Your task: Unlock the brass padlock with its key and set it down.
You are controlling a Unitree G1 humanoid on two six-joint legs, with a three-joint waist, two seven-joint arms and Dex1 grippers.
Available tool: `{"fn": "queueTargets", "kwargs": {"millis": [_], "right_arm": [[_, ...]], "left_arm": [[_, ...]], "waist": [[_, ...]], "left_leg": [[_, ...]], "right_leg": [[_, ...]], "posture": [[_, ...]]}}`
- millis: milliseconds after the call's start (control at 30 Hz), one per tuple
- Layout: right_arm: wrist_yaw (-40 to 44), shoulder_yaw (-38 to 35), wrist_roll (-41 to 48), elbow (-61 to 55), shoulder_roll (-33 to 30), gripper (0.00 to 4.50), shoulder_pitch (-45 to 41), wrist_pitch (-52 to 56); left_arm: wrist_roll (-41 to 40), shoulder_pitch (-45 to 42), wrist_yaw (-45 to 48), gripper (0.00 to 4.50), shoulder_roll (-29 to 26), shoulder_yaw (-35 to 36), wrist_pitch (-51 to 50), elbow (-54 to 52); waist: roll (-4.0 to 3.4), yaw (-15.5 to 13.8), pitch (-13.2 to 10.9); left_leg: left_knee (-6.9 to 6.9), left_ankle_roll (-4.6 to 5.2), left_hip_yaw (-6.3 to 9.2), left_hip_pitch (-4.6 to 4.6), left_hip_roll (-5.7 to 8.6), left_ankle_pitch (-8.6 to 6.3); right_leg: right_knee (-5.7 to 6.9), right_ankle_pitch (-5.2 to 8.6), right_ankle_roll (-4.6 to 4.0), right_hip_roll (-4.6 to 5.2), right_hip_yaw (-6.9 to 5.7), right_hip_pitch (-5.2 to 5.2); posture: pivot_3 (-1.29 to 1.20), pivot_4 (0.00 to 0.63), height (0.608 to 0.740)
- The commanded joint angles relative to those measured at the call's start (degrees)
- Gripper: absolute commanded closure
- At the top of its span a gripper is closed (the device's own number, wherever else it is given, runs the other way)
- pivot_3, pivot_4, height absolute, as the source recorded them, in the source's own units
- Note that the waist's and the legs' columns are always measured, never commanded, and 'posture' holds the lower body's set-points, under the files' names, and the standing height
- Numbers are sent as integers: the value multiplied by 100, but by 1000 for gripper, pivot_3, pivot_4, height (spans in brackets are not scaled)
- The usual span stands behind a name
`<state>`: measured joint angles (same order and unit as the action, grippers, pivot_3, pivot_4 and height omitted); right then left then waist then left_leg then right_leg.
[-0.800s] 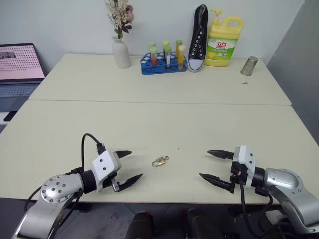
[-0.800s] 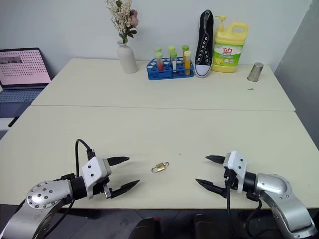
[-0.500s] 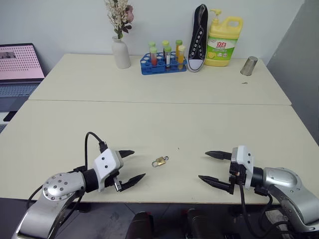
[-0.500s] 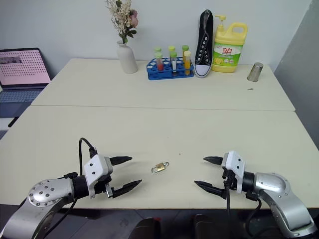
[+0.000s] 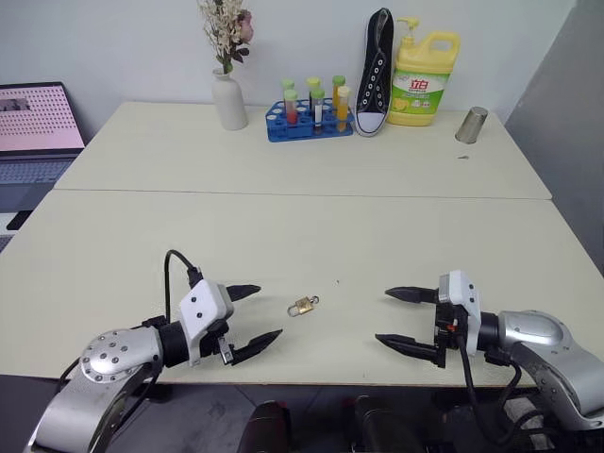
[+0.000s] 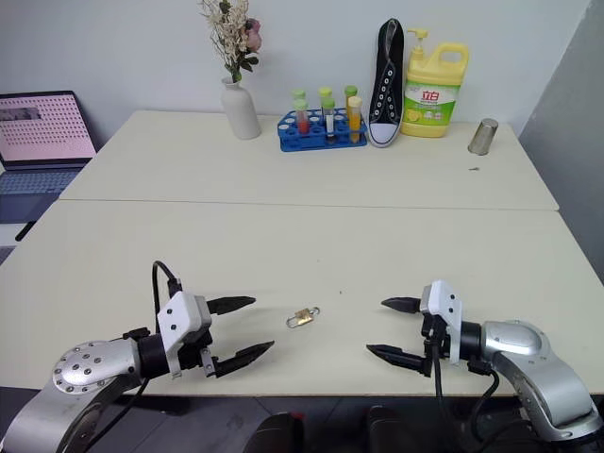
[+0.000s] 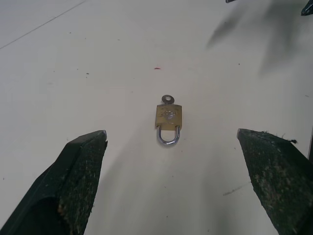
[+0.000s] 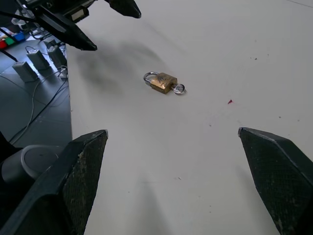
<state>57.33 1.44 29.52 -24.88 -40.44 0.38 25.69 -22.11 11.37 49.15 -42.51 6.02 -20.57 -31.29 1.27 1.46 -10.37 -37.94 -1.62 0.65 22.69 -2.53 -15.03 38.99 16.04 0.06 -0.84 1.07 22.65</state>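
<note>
Brass padlock (image 5: pixel 302 306): lay flat on the near bench (image 5: pixel 142 255), close to the front edge, between the two claws and apart from both. Gold block body, thin silver shackle hooked shut at one end. Small silver ring of the key (image 7: pixel 168 99) seen at the body's opposite end, seated in the keyhole. Untouched by either claw.

Left claw (image 5: pixel 251 315): held just above the bench to the padlock's left, pointed toward it. Black fingers (image 7: pixel 78 166) spread wide apart, nothing between them. Nearer to the padlock than the right claw.

Right claw (image 5: pixel 401 320): held low over the bench to the padlock's right, pointed leftward at it. Fingers (image 8: pixel 274 166) spread wide apart, nothing gripped.

Far bench (image 5: pixel 170 151), along the back wall, left to right: white vase (image 5: pixel 228 100) with dried flowers; blue rack (image 5: pixel 307 123) of tubes with coloured contents; black sneaker (image 5: pixel 377 71) propped upright on its toe; yellow detergent bottle (image 5: pixel 425 77) with green label; small metal cup (image 5: pixel 471 125), standing off to the right.

Laptop (image 5: pixel 36 127) with pink screen, on a separate surface at the far left.
</note>
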Motion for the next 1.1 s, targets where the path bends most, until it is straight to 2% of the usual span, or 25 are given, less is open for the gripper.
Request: {"fn": "queueTargets", "kwargs": {"millis": [33,233,333,600,900,1100], "right_arm": [[69,-64,209,-302,-149,15,-242,198],[151,6,399,-526,-309,15,-438,487],[94,2,504,-588,-313,15,-508,686],[-117,109,254,-668,-379,15,-445,791],[-122,117,179,-736,-409,15,-271,673],[-148,95,153,-777,-400,15,-227,660]], "left_arm": [[114,-41,-144,0,4,-17,-23,-21],[205,-345,-358,0,254,-403,-218,158],[516,-634,-482,0,325,-718,-223,450],[1068,-1470,-643,0,693,-1561,-274,998],[1372,-2043,-662,0,1059,-2044,-490,1654],[1383,-2089,-647,0,1136,-2119,-897,1700]], "waist": [[0,0,0],[2,-8,0],[1,-8,0],[2,-11,1],[2,-10,1],[3,-10,2]], "left_leg": [[0,0,-1,0,0,0],[-1,0,2,1,2,0],[0,0,2,1,1,0],[-1,0,2,4,3,0],[-2,0,4,4,4,0],[-3,0,6,4,8,0]], "right_leg": [[0,0,0,0,0,0],[0,0,0,0,-1,-1],[0,0,0,-1,-1,-1],[0,0,1,-3,0,1],[2,-1,1,-7,-2,1],[2,-1,1,-6,-3,-3]], "posture": [[0,150,740],[0,150,740],[0,150,740],[0,150,740],[0,150,740],[0,150,740]]}}
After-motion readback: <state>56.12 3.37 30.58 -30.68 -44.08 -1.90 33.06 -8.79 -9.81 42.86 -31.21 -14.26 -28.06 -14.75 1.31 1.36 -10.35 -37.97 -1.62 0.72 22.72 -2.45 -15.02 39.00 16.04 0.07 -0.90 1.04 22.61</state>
